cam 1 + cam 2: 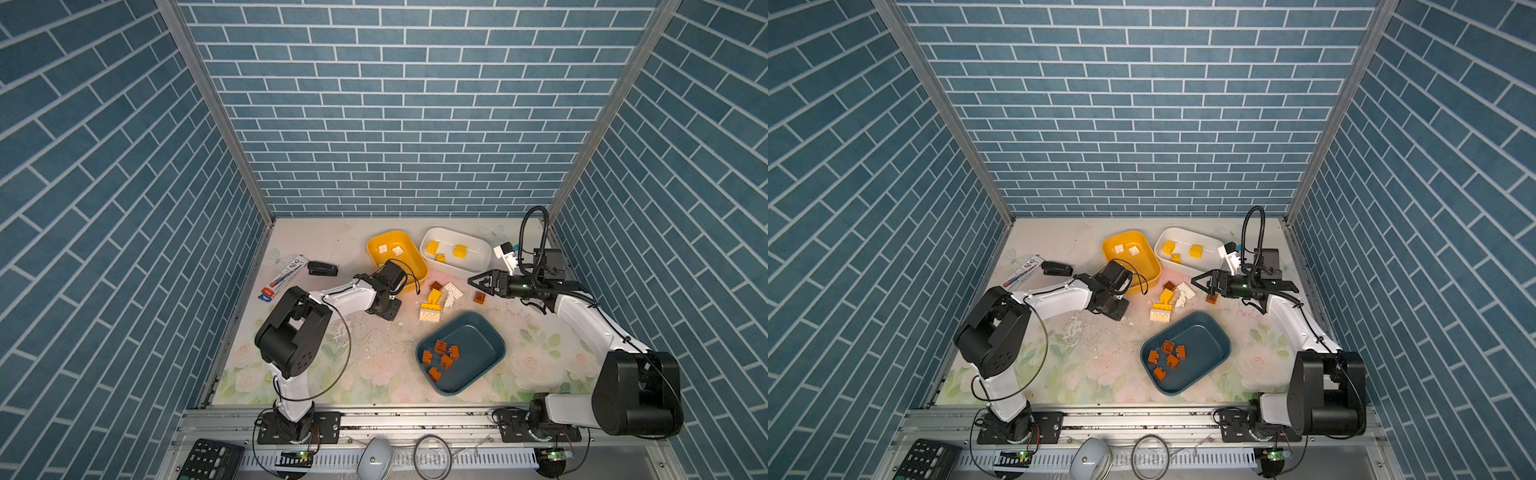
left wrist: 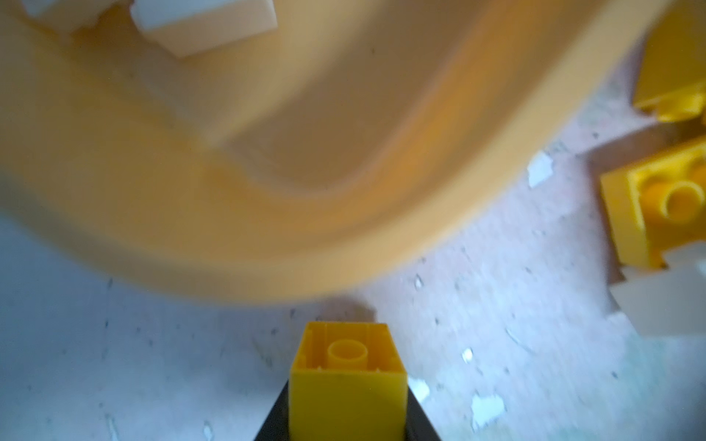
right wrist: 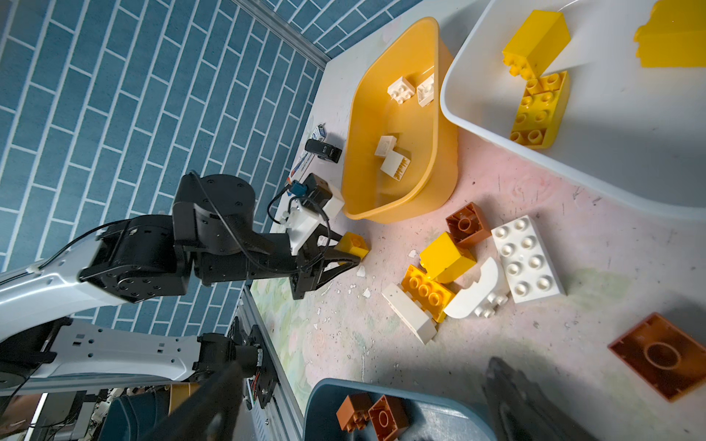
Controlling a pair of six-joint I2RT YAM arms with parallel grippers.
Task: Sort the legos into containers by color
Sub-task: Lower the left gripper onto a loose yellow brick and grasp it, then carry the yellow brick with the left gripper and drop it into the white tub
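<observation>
Pickup of a yellow brick (image 2: 345, 378) is the step in hand: the left gripper (image 3: 348, 250) is closed on it low on the table (image 1: 374, 340), just beside the yellow tub (image 3: 401, 206), which holds only white bricks (image 3: 401, 89). Next, I judge, it must lift the brick past the pile (image 1: 434, 296) to the white tub (image 1: 478, 253), where the yellow ones (image 1: 459, 250) lie. The right gripper (image 1: 478, 283) hangs wide open and empty near a brown brick (image 1: 480, 297) lying loose.

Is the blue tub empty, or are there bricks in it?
Not empty. The blue tub holds several brown legos, bunched at one end in both top views; the rest of its floor is bare.
</observation>
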